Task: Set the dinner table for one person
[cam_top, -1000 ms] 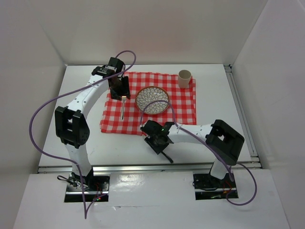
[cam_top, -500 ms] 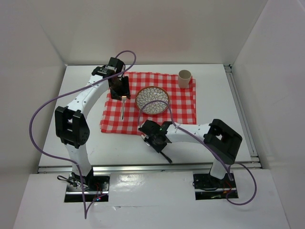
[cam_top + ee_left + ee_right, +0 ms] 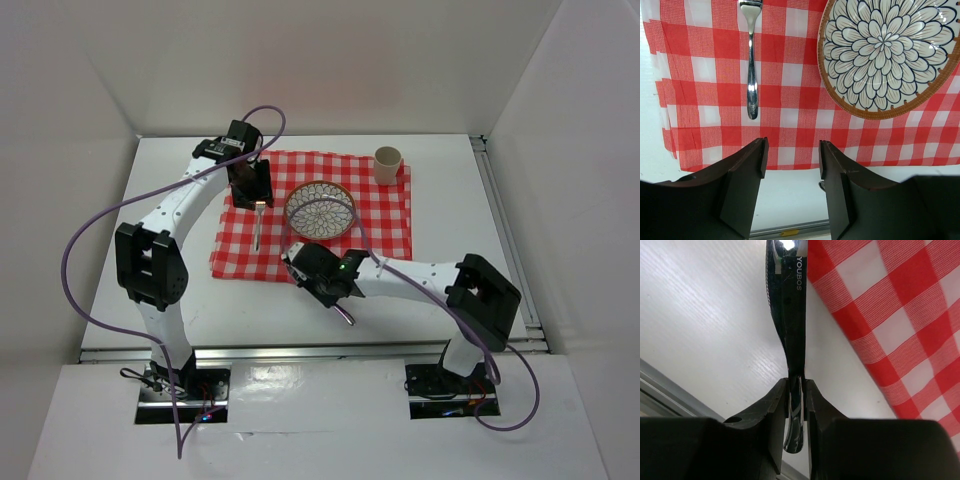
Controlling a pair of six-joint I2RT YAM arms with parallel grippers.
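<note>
Right gripper [image 3: 796, 382] clamped on a slim metal knife [image 3: 792, 300], just off the near edge of the checked cloth [image 3: 880, 315].
The utensil shows its flat side, low over the white table [image 3: 170, 200], which spreads under the cloth and everything on it. The left gripper [image 3: 791, 145] hangs with its jaws apart and empty above the cloth, near a fork [image 3: 751, 65] lying left of the patterned plate [image 3: 885, 50]. A pale cup [image 3: 388, 164] stands at the cloth's far right corner.

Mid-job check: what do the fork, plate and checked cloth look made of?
Fork: polished metal, likely steel; bright glints along its handle. Plate: probably glazed ceramic; smooth painted petal pattern, brown rim. Checked cloth: matte woven fabric; weave visible, edge creased.
</note>
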